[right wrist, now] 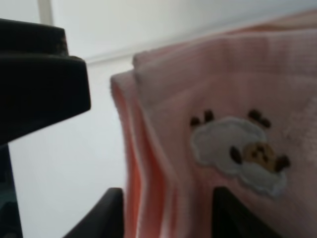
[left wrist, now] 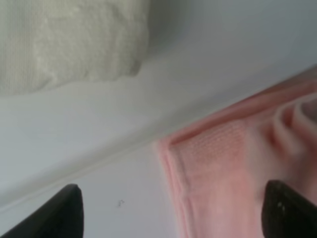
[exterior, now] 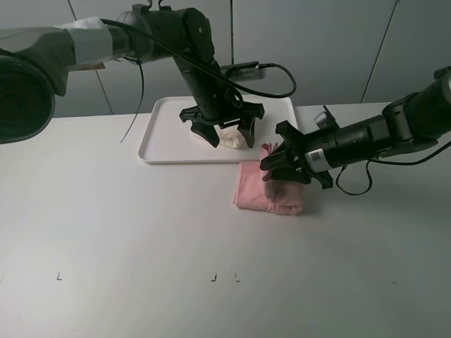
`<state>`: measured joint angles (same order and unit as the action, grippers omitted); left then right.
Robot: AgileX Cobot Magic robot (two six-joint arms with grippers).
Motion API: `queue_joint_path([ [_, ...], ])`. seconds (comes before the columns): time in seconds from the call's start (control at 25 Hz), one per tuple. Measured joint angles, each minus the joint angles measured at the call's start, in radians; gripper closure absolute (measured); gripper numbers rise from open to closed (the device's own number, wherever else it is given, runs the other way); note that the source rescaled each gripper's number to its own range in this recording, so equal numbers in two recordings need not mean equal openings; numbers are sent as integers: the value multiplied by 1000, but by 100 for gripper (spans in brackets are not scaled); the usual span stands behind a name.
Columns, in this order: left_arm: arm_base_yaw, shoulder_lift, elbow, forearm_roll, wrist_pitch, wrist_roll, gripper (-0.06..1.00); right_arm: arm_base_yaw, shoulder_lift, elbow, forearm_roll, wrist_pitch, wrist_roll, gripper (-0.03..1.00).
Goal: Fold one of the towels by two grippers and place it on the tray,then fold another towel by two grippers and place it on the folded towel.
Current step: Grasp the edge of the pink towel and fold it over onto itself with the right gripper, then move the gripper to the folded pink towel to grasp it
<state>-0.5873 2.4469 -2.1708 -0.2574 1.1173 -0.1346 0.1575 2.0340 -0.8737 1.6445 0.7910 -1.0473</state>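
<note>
Where the folded pink terry towel (exterior: 270, 186) lies on the white table (exterior: 127, 239), just right of frame centre, its upper right corner is bunched up and clamped in the right gripper (exterior: 287, 166), which comes in from the right edge on a black arm. The right wrist view shows the pink cloth (right wrist: 218, 148) pinched between the two dark fingertips (right wrist: 106, 213) at the bottom edge, with a sheep patch (right wrist: 237, 151) stitched on it. Just above the towel, upper centre, sits the flat white rectangular plastic tray (exterior: 169, 134); the towel's top edge touches or nearly touches its front rim. A folded cream towel (exterior: 232, 137) lies on the tray near its front right part. The left gripper (exterior: 224, 130) hangs over that cream towel, jaws spread apart, holding nothing; its wrist view shows cream towel (left wrist: 69, 39), tray rim (left wrist: 99, 148) and pink towel (left wrist: 233, 168) below.
</note>
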Motion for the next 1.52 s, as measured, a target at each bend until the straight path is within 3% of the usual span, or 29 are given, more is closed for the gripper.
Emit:
queue_joint_path([
  [0.08, 9, 0, -5, -14, 1, 7, 1, 0, 0, 0, 45, 36, -19, 43],
  [0.4, 62, 0, -6, -88, 3, 56, 1, -35, 0, 0, 64, 84, -47, 44],
  [0.6, 71, 0, -6, -94, 8, 60, 1, -158, -30, 0, -20, 81, -13, 41],
  [0.72, 71, 0, -6, -109, 8, 75, 1, -208, -30, 0, -120, 51, 35, 38],
  [0.96, 71, 0, -6, -113, 8, 81, 1, -211, -30, 0, -216, 9, 53, 38],
  [1.52, 71, 0, -6, -130, 2, 81, 1, -123, -30, 0, -222, -123, 68, 39],
])
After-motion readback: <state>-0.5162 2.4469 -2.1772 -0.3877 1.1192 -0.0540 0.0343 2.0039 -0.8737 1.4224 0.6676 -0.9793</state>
